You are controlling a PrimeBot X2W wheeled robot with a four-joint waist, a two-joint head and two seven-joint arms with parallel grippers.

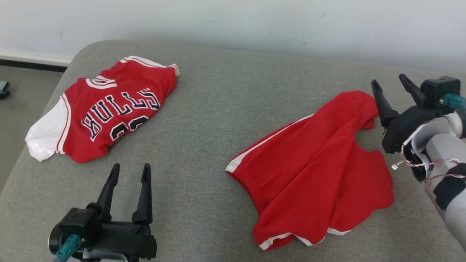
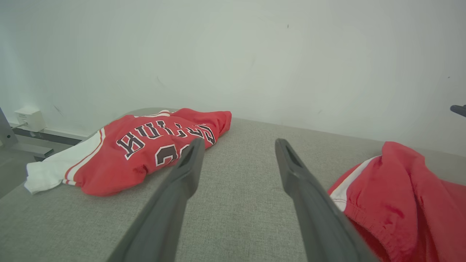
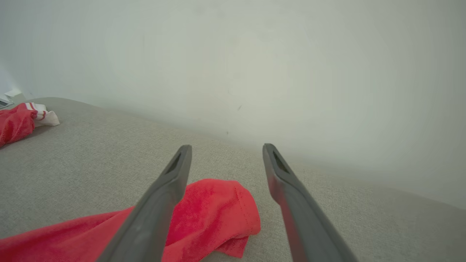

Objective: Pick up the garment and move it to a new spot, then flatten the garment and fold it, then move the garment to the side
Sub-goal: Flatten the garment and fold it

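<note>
Two grippers show in your head view, and both have their fingers spread apart with nothing between them. Your right gripper [image 1: 388,79] hangs at the far right, just beside the top corner of the red shorts [image 1: 313,163]. In the right wrist view that red corner lies below the two dark fingers, but you cannot tell if the fingers touch it. Your left gripper [image 1: 131,166] sits low at the near left, over the bare grey cushion [image 1: 218,109], between the shorts and the shirt. The shorts lie bunched and wrinkled on the right half of the cushion. They have a white stripe down one side and white trim at the leg ends. A red shirt [image 1: 109,109] with white sleeves and the word BULLS lies crumpled at the far left, well apart from the shorts. A pale wall [image 1: 255,22] stands behind the cushion.
</note>
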